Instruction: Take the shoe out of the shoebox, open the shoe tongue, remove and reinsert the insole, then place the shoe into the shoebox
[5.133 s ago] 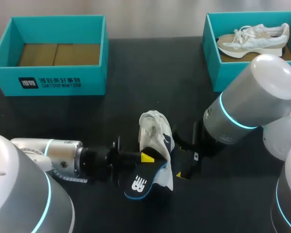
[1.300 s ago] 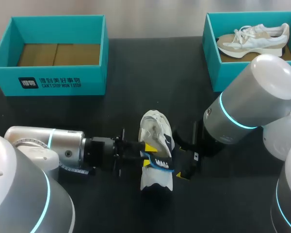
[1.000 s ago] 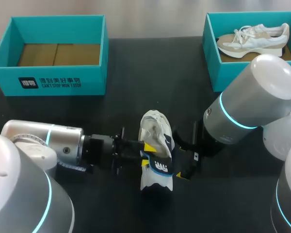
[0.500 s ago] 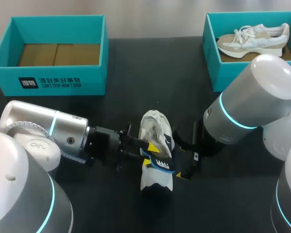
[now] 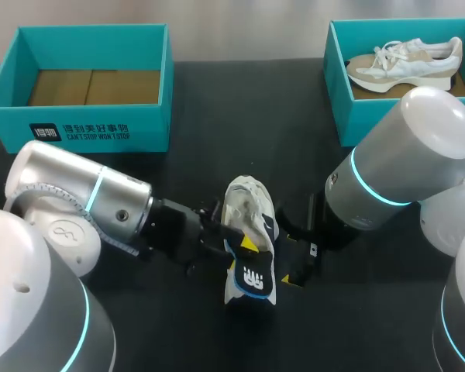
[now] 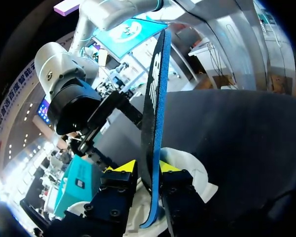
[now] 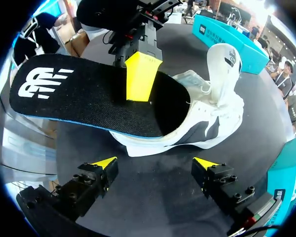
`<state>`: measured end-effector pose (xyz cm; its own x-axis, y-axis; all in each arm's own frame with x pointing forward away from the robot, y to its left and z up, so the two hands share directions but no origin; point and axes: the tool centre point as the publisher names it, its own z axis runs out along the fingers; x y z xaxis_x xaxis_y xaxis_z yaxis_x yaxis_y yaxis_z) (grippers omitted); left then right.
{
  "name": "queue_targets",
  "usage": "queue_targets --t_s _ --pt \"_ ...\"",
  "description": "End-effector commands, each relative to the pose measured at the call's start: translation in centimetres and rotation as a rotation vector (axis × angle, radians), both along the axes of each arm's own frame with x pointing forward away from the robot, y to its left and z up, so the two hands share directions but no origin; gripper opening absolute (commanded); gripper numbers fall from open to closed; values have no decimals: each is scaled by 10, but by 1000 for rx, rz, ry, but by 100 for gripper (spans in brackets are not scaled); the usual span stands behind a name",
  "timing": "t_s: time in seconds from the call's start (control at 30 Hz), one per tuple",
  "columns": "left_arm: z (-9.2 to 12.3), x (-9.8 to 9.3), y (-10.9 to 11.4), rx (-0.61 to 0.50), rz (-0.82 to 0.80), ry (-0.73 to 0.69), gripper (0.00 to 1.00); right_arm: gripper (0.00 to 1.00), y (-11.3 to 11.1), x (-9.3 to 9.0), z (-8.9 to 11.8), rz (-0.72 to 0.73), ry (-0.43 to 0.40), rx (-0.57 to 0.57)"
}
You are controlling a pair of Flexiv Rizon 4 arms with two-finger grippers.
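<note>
left gripper (image 6: 145,168): both yellow tips press the dark insole (image 6: 153,98) from two sides, clamped on it. one end of the insole sits inside the white shoe (image 5: 248,203); the logo end sticks out toward the lower edge of the head view. the shoe rests on the black table (image 5: 217,116), centre frame, outside both boxes. right gripper (image 7: 155,163): fingers spread, nothing between them, just right of the shoe, apart from it. teal shoebox (image 5: 93,132) upper left. second teal box (image 5: 349,116) upper right, holding another shoe (image 5: 403,62).

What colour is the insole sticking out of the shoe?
The insole is black with a blue edge, clearest in the right wrist view.
</note>
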<state>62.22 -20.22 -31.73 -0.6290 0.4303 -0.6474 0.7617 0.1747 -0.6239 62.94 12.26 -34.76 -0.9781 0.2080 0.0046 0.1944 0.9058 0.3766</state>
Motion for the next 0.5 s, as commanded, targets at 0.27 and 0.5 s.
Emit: queue_targets --t_s 0.27,0.5 --pt "-11 -5 -6 10 65 -44 0 100 1 -1 -1 -2 -2 -1" --pt "-18 0 -5 -115 175 -18 0 100 1 -1 -1 -2 -2 -1"
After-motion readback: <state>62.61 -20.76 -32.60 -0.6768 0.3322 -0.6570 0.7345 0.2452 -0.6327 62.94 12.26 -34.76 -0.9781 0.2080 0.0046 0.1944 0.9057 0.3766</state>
